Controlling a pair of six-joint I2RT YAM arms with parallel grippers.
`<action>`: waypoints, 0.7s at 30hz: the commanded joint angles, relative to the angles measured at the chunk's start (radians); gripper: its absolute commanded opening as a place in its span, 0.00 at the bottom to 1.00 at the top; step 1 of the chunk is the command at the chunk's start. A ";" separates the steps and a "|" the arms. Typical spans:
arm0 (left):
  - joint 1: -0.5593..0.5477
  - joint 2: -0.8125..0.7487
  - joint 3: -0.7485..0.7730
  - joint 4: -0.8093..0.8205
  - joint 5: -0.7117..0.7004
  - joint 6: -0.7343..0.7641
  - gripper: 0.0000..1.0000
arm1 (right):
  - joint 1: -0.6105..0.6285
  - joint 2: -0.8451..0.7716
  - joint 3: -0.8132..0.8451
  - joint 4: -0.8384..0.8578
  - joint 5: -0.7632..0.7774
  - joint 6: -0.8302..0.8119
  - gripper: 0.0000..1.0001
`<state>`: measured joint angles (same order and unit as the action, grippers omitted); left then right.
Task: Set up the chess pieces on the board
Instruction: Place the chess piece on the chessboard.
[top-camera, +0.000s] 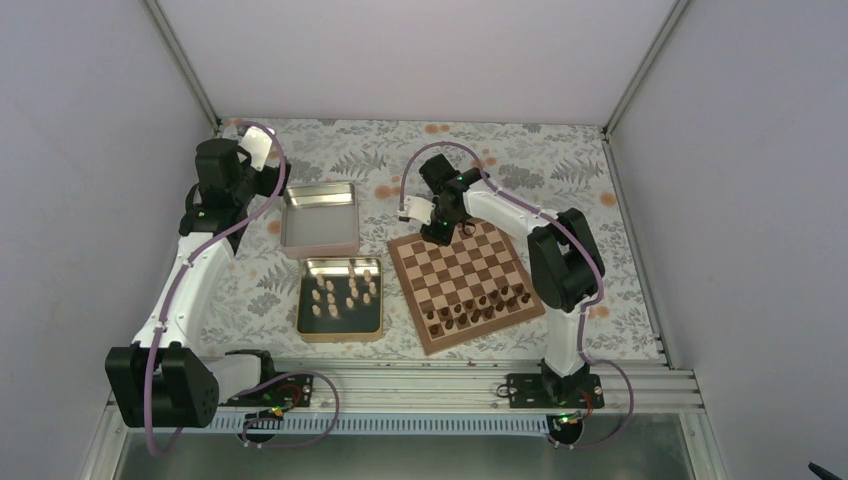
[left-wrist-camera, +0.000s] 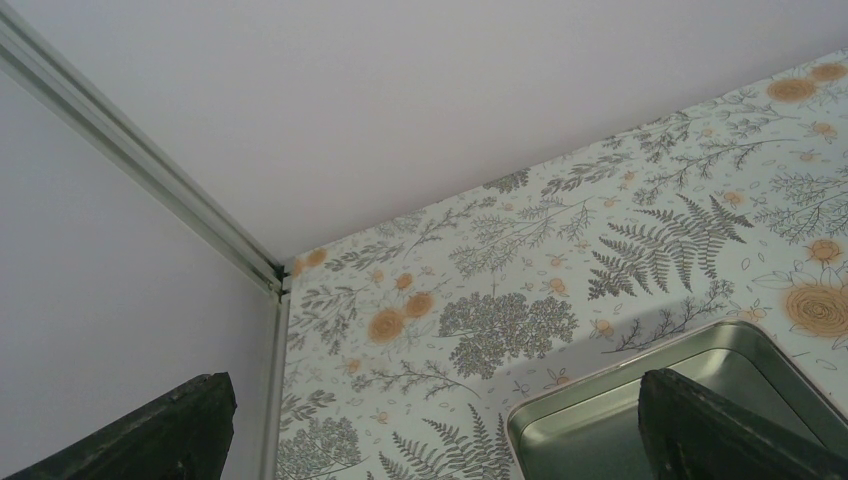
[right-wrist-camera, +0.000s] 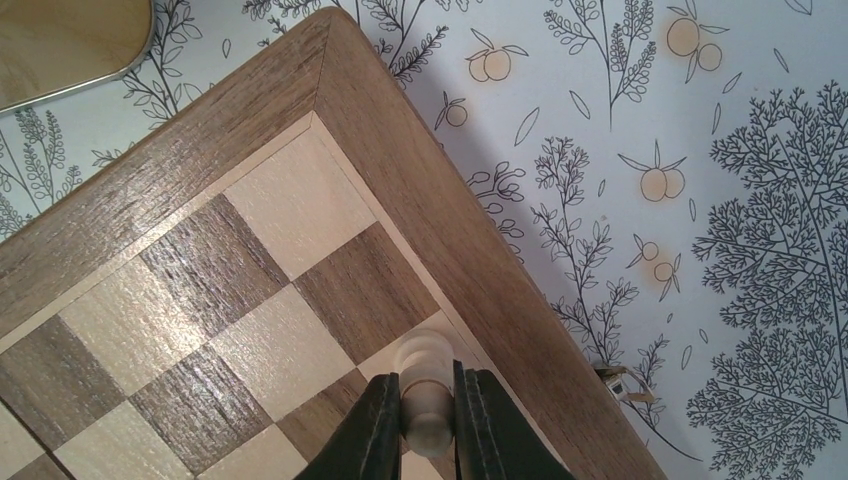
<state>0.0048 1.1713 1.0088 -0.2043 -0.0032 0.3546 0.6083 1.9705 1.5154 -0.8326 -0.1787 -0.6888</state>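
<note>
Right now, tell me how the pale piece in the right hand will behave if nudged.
The pale piece looks small and wooden, so probably light and stiff. Pinched in the right hand, it seems slim, so it may tip easily. Its rounded body would likely roll on the board.

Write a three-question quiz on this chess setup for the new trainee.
1. True or false: the right fingers grip a pale chess piece above the board.
2. The dark chessmen stand: A) on the board's far rows; B) on its rows nearest the arm bases; C) in a tin.
3. Are the left fingers open or shut?
Key: 1 true; 2 B; 3 open.
</note>
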 joint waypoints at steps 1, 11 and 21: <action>0.007 -0.004 0.018 0.004 0.012 -0.008 1.00 | 0.007 -0.023 0.025 -0.010 0.013 -0.012 0.10; 0.008 -0.006 0.017 0.003 0.011 -0.009 1.00 | 0.007 -0.034 0.029 -0.016 0.027 -0.015 0.09; 0.007 -0.003 0.014 0.006 0.012 -0.008 1.00 | 0.008 -0.030 0.030 -0.022 0.032 -0.017 0.09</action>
<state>0.0048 1.1713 1.0088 -0.2043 -0.0032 0.3546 0.6083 1.9701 1.5188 -0.8398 -0.1566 -0.6891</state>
